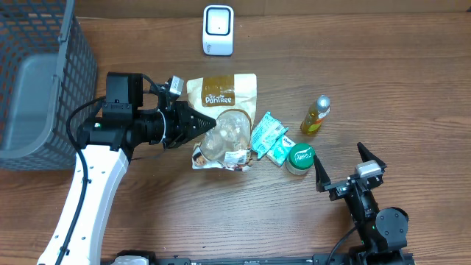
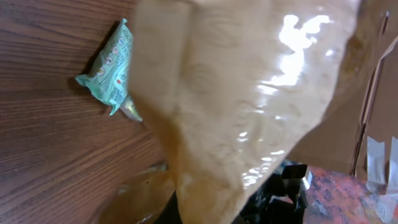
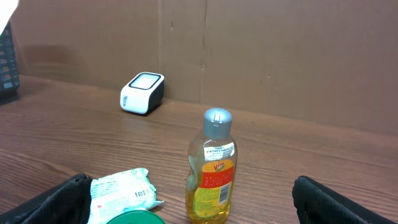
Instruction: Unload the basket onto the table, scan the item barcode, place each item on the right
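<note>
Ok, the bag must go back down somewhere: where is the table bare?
Free: between the scanner and the yellow bottle, and along the near edge below the teal packets. Crowded mid-table: snack bag, packets and green-lidded jar together.

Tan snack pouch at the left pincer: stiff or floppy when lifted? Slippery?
Probably floppy: the snack pouch buckles and creases in the left wrist view. Its glossy film throws glare, so it is likely slippery. Held at one edge by the left pincer, it may sag.
</note>
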Robot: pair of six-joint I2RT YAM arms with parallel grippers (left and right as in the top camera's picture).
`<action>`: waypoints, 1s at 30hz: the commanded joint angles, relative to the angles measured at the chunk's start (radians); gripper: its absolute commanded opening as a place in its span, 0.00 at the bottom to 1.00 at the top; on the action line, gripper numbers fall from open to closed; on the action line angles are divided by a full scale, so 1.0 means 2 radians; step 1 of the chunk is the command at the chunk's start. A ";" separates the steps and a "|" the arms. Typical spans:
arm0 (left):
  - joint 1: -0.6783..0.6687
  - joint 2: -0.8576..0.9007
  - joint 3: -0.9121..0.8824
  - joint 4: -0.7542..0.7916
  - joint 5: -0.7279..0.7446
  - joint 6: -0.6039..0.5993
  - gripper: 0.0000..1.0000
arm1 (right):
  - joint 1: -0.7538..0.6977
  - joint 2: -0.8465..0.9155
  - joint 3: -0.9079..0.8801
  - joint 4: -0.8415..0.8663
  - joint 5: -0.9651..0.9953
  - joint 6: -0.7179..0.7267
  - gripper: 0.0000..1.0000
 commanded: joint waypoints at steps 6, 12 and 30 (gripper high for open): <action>0.002 -0.002 0.011 -0.036 -0.067 0.006 0.04 | -0.002 -0.005 -0.005 0.002 0.003 0.001 1.00; 0.002 -0.002 0.011 -0.092 -0.138 0.006 0.04 | -0.002 -0.005 -0.005 0.002 0.003 0.001 1.00; 0.002 -0.002 -0.080 -0.006 -0.320 -0.203 0.04 | -0.002 -0.005 -0.005 0.002 0.003 0.001 1.00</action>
